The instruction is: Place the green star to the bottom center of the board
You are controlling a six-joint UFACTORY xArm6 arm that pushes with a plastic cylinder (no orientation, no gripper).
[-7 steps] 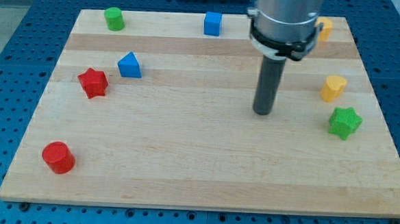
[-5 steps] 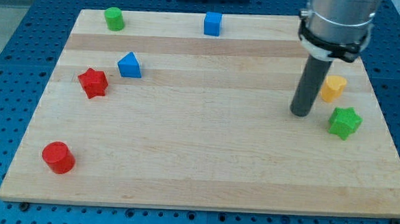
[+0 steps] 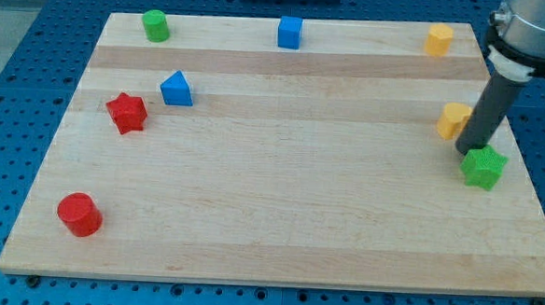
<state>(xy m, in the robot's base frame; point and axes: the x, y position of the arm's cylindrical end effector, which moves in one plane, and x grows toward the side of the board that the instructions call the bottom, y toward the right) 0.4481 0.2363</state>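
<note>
Near the board's right edge, about halfway down, sits the green star [image 3: 484,168]. The rod's tip [image 3: 469,151] stands just above it and slightly to the view's left, touching or nearly so; the rod is bare, with nothing to open or close. The star's goal, the bottom centre, lies down and to the left, so the tip looks poorly placed to drive it leftward. A yellow block [image 3: 454,119] sits just left of the rod, its shape partly hidden. The arm's upper part is cut off at the top right corner.
</note>
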